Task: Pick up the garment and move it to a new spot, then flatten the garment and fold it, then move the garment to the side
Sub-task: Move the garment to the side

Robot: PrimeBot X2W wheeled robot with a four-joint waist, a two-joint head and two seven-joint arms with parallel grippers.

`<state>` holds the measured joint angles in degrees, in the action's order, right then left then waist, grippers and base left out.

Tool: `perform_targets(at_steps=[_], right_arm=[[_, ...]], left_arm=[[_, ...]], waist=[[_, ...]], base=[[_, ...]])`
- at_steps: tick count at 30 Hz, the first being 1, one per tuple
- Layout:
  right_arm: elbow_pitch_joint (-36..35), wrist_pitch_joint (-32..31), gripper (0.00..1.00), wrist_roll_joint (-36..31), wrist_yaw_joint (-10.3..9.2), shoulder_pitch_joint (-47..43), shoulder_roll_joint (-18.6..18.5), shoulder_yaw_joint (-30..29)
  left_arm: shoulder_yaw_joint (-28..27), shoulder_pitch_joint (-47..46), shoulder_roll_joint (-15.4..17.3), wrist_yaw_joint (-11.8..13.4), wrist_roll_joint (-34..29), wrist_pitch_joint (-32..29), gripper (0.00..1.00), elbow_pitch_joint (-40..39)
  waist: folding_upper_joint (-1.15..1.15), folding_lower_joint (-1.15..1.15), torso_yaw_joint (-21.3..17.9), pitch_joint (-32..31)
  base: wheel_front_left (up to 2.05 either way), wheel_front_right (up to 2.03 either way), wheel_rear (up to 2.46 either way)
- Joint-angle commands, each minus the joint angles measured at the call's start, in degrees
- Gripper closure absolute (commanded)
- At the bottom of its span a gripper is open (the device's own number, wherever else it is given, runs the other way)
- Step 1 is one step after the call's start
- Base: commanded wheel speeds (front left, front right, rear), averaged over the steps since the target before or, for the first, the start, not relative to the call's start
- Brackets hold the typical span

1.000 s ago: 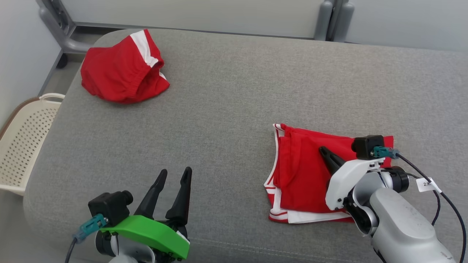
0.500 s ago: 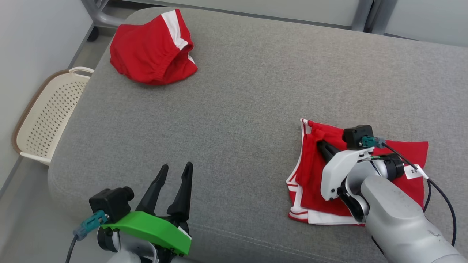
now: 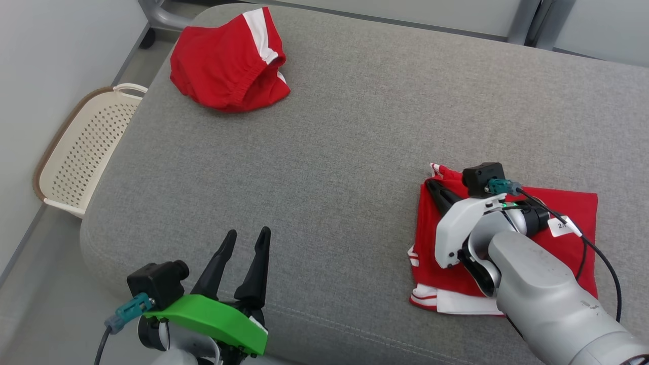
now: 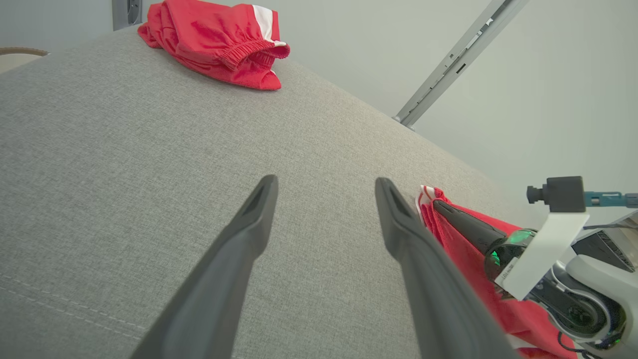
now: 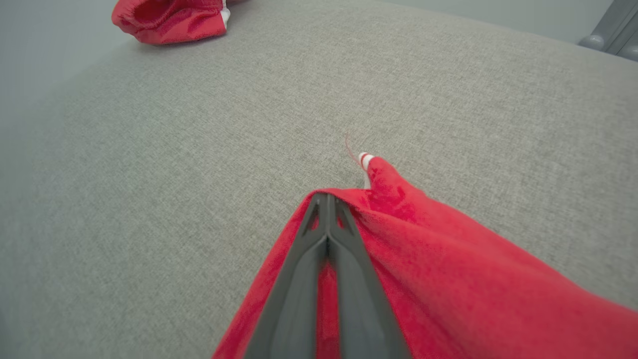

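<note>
While the right gripper (image 3: 432, 184) lies low over the near right part of the grey woven-fabric cushion (image 3: 329, 152), its two dark fingers are pressed together, pinching the left edge of the red folded sports garment with white trim (image 3: 568, 218). That garment lies on the cushion's near right area, its white-striped hems toward the cushion's front edge. At the cushion's near left edge the left gripper (image 3: 248, 234) hovers, fingers spread, holding nothing. Noted: second red crumpled garment with a white stripe (image 3: 223, 66) at the cushion's far left corner; cream perforated plastic basket (image 3: 76, 147) off the cushion's left side.
</note>
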<state>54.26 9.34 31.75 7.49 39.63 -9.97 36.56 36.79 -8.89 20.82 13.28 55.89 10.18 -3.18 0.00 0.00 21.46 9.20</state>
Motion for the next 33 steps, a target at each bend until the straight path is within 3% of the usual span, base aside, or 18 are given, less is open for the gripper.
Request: perform_targets(at_steps=[1,5,16,27,30,31,33], right_arm=[[0.55,0.92,1.0,1.17,0.0,1.25,0.43,0.4],[2.0,1.56,1.0,2.18,0.0,2.77,1.2,1.23],[5.81,-0.79,1.0,-2.74,-0.01,6.25,1.71,10.27],[3.92,3.11,1.0,2.34,-0.03,9.41,0.13,7.44],[4.36,3.86,0.88,3.97,-0.03,9.07,-1.77,5.45],[4.41,4.01,0.8,4.63,-0.02,8.64,-2.58,4.78],[4.55,4.36,0.53,5.77,-0.02,7.6,-4.69,3.47]], left_arm=[[-0.03,-0.7,-0.09,-0.28,-0.19,0.38,0.0,0.25],[0.13,-0.75,-0.06,-0.19,-0.15,0.18,0.0,0.32],[0.19,-0.1,0.53,0.36,-0.02,-0.15,0.0,0.11],[-0.2,0.69,1.25,0.91,0.16,-0.23,0.0,-0.6],[-0.23,0.91,1.36,1.14,0.15,-0.2,0.0,-0.78],[-0.23,0.97,1.38,1.19,0.15,-0.21,0.0,-0.84],[-0.17,1.1,1.48,1.25,0.14,-0.28,0.0,-0.92]], waist=[[0.0,0.0,0.16,0.06],[0.0,0.0,0.29,0.17],[0.0,0.0,-0.54,-0.3],[0.0,0.0,-4.59,-1.43],[0.0,0.0,-5.64,-1.9],[0.0,0.0,-5.97,-2.09],[0.0,0.0,-6.62,-2.48]], base=[[0.0,0.0,0.0],[0.0,0.0,0.0],[0.0,0.0,0.0],[0.0,0.0,0.0],[0.0,0.0,0.0],[0.0,0.0,0.0],[0.0,0.0,0.0]])
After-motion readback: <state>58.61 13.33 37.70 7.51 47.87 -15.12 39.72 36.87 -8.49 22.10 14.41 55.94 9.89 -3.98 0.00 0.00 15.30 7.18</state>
